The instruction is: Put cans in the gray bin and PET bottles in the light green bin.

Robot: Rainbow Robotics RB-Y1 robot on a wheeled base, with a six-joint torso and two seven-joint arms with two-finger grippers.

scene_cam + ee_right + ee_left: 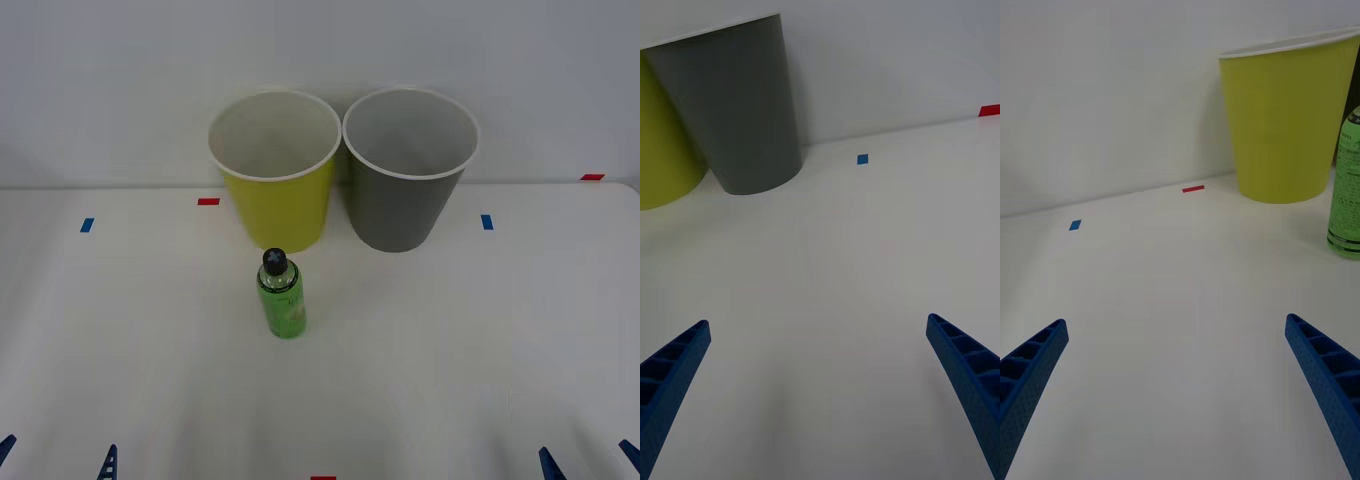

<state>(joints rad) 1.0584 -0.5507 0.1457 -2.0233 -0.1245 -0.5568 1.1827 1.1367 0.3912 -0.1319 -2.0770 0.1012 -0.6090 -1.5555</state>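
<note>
A small clear PET bottle [281, 294] with a green label and black cap stands upright on the white table, just in front of the light green bin [275, 172]. Beside that bin, to its right, stands the gray bin [408, 170]; both look empty inside. No cans are in view. My left gripper [58, 458] is open at the table's near left edge, well short of the bottle [1346, 187] and the light green bin [1285, 120]. At the near right edge my right gripper [588, 458] is open, facing the gray bin [734, 105].
Small blue [87, 225] and red [208, 201] tape marks dot the table, with more at the right [486, 222] and the far right edge [592, 177]. A pale wall rises right behind the bins.
</note>
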